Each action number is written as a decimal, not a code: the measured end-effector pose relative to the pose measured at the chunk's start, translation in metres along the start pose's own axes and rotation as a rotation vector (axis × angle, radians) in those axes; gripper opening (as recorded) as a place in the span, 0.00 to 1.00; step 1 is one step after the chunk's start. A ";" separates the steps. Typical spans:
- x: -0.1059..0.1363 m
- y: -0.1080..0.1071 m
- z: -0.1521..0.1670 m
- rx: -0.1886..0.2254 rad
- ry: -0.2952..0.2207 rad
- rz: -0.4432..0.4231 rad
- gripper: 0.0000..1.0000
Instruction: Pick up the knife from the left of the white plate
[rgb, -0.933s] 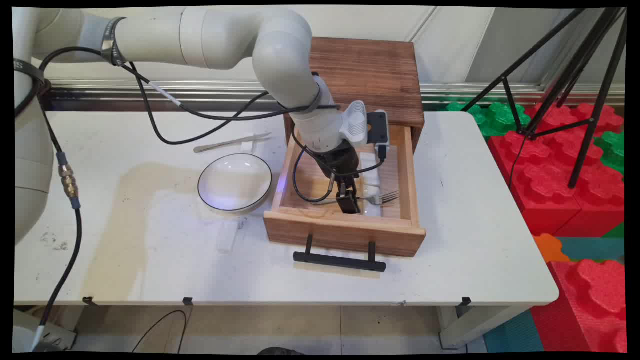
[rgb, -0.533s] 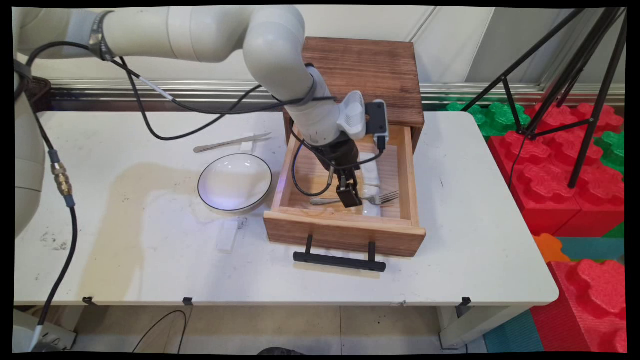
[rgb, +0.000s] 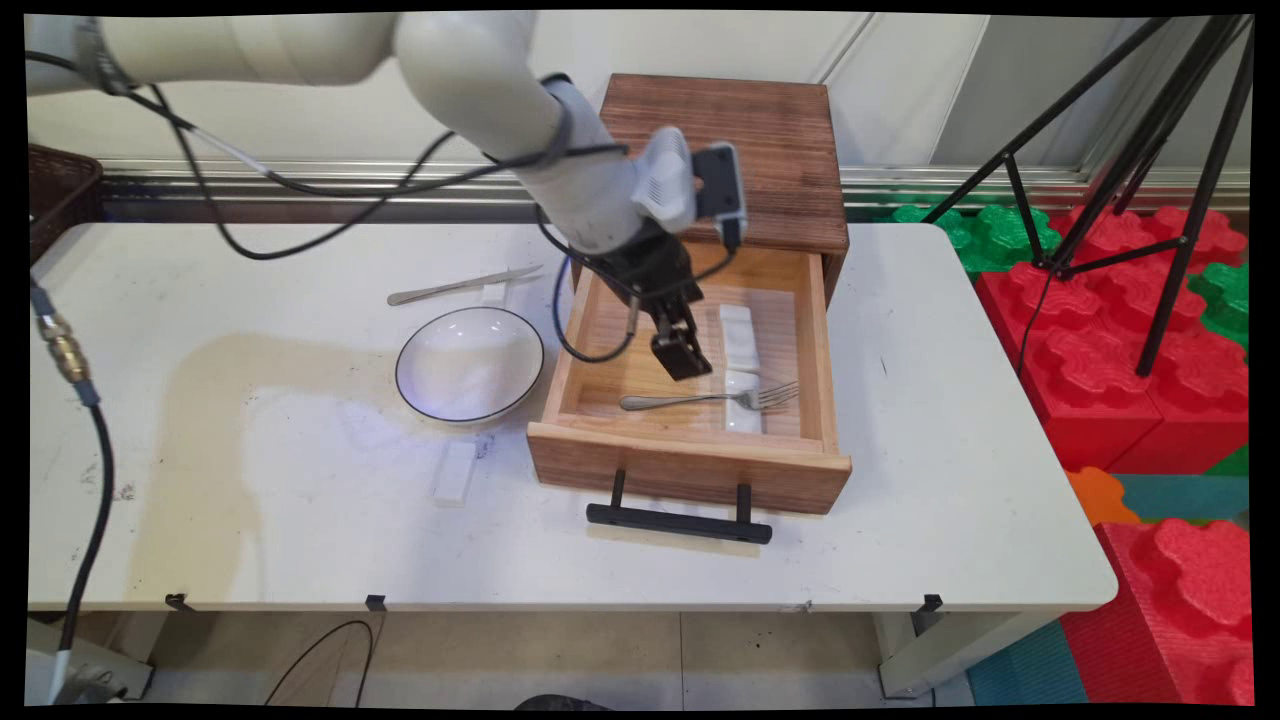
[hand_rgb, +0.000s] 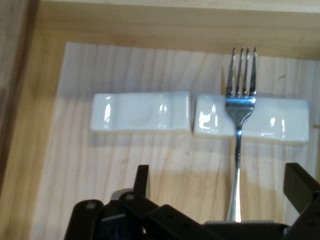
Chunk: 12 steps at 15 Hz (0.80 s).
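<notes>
Lifted clear of the fork (rgb: 710, 400) since the earlier frames, the gripper (rgb: 681, 356) now hangs above the open wooden drawer (rgb: 690, 465), higher and further back toward the cabinet (rgb: 730, 150) than it was when its fingers were down at the fork's handle. Its fingers (hand_rgb: 142, 175) stand spread wide in the hand view and grip nothing. The fork has not risen with the gripper. It lies on the drawer floor just below and in front of the gripper, its neck propped on a white ceramic cutlery rest (hand_rgb: 280, 122) and its tines pointing away from the hand. In the hand view the handle runs back between the two open fingers without touching either, as far as can be seen. A second white rest (hand_rgb: 141, 113) lies end to end with the first, off to the gripper's left in that view, and carries nothing. So the fork is left free in the drawer. Out on the table (rgb: 950, 450), well to the side of the gripper, are a white bowl (rgb: 470, 363) with a dark rim, a slim metal utensil (rgb: 460, 285) beyond it, and another small white rest (rgb: 455, 472)
</notes>
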 end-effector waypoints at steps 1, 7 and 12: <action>-0.004 -0.001 -0.007 0.009 0.005 -0.007 1.00; -0.028 -0.006 -0.043 0.059 0.035 -0.055 1.00; -0.048 -0.010 -0.070 0.096 0.049 -0.086 1.00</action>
